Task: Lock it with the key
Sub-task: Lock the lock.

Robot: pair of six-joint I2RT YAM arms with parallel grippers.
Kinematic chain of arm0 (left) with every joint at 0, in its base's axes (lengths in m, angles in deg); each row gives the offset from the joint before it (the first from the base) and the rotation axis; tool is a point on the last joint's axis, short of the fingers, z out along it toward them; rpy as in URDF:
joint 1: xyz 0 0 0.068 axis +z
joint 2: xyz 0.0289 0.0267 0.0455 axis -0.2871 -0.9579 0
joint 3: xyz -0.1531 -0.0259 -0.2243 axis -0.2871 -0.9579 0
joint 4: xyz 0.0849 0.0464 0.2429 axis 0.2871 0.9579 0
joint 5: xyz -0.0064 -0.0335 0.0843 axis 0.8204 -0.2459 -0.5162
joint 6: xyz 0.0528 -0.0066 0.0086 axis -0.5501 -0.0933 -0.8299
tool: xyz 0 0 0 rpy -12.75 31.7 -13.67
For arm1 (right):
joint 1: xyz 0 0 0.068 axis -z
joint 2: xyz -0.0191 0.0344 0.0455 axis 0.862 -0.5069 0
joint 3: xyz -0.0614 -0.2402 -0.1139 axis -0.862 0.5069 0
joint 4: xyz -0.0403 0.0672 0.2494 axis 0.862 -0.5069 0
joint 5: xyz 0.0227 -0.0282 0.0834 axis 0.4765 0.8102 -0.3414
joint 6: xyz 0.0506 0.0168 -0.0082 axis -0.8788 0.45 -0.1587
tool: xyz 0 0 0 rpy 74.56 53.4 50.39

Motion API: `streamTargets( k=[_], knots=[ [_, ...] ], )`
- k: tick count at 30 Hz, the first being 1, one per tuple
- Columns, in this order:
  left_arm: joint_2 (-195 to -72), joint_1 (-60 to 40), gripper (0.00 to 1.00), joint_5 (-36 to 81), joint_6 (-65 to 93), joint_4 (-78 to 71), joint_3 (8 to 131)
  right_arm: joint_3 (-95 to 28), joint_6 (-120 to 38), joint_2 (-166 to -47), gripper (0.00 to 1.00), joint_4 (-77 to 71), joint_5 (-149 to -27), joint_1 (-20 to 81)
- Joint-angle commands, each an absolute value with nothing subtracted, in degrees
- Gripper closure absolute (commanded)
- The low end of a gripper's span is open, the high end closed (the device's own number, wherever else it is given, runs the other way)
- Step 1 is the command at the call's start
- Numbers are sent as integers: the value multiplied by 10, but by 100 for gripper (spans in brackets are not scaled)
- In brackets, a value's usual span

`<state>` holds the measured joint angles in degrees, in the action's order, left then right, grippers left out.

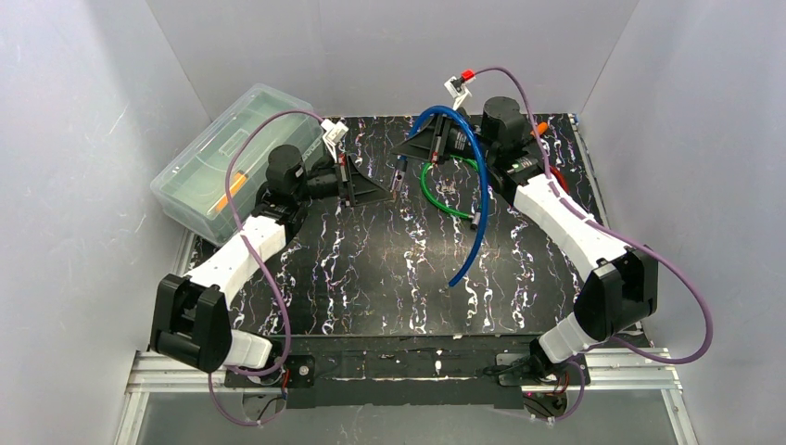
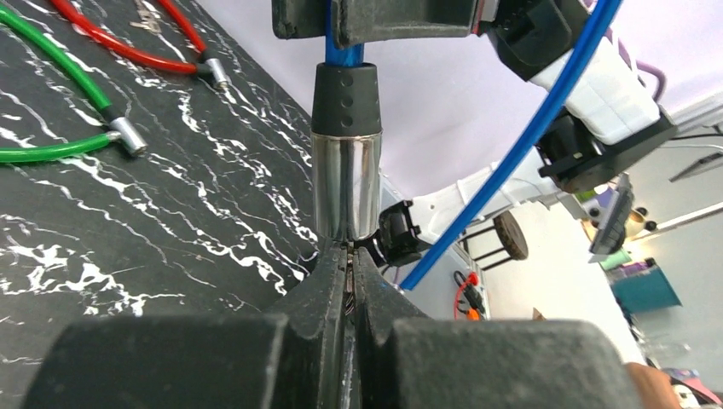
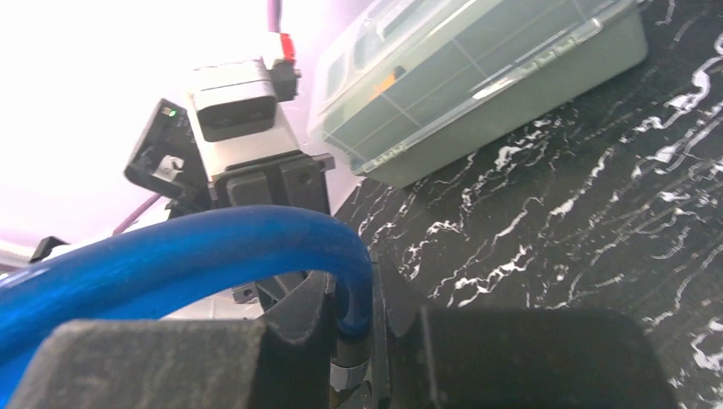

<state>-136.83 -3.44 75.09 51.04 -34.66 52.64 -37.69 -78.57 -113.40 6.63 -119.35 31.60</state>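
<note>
A blue cable lock (image 1: 471,199) arcs over the black marbled table. Its chrome barrel (image 2: 345,183), with a black rubber collar, hangs just past my left gripper's tips. My left gripper (image 2: 349,256) is shut on the key (image 2: 349,281), a thin metal sliver between the pads that runs up into the barrel's end. My right gripper (image 3: 367,298) is shut on the blue cable (image 3: 213,247) where it enters the collar. In the top view, the left gripper (image 1: 391,192) and right gripper (image 1: 408,153) meet at the table's far middle.
A clear plastic organiser box (image 1: 222,158) sits at the far left edge. A green cable (image 1: 437,199) lies under the blue loop, and a red one (image 2: 128,47) is beside it. White walls close in on three sides.
</note>
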Motion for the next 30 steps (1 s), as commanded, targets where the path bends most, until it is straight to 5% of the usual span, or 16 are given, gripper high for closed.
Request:
streamTargets(
  k=[1, 14, 20, 24, 30],
  knots=[
    [-1334, -37, 100, 708, 458, -299, 538, -406, -767, -1120, 99, 39, -1151, 315],
    [-1301, -69, 98, 518, 196, 49, 619, -404, -764, -1132, 99, -23, -1086, 315],
    [-1265, -67, 44, 490, 125, 131, 647, -397, -747, -1134, 99, -64, -1053, 315],
    [-1228, -56, 31, 534, 82, 142, 658, -401, -728, -1133, 99, -81, -1036, 316],
    [-1240, -104, 29, 643, 91, 146, 667, -406, -712, -1136, 99, -102, -1010, 316]
  ],
)
